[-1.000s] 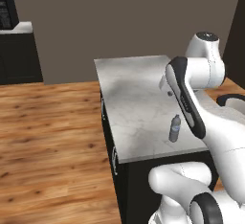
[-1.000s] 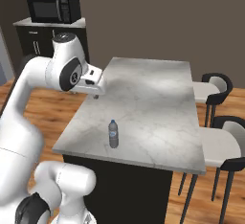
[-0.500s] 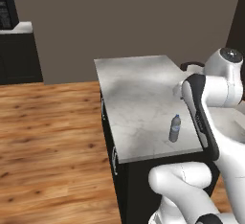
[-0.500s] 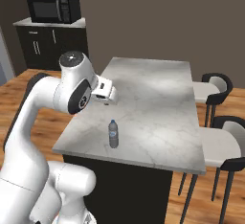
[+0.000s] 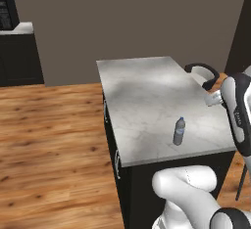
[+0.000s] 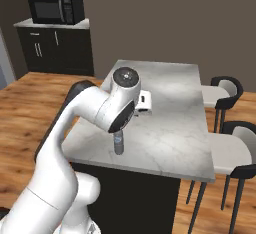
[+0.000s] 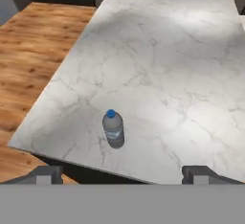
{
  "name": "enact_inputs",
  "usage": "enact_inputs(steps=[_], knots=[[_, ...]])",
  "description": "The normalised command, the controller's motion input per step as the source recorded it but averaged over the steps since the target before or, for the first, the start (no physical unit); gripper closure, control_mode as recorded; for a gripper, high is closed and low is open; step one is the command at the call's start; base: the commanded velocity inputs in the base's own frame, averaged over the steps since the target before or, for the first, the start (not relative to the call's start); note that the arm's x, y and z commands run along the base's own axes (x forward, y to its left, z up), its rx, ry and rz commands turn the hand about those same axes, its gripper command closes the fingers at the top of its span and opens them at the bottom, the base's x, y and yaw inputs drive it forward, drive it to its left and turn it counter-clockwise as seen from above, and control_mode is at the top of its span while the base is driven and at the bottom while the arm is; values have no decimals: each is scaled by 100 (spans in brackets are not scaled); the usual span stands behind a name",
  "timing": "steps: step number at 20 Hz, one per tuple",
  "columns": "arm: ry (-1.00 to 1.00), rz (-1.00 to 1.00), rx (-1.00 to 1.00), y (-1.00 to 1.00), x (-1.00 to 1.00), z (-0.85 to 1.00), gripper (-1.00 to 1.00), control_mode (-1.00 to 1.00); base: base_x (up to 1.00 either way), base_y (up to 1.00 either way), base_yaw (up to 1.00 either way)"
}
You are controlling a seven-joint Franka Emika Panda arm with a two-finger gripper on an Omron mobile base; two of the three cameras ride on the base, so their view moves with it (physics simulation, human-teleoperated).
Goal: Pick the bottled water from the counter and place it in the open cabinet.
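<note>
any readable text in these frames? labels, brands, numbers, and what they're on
No readable text anywhere.
Bottled water: bluish-grey label band, too blurred to show any lettering.
Microwave: dark front, no legible markings or display digits.
Counter, chairs: no signs or labels.

The bottled water (image 7: 113,128) looks clear plastic; the counter (image 7: 167,65) is smooth veined marble.
</note>
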Motion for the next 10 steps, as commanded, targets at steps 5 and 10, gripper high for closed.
enact_inputs(steps=[5,10], knots=[[-1,55,0,-80,4,-29,-100,-100,0,0,0],[-1,64,1,-16,0,-24,-100,-100,0,0,0]])
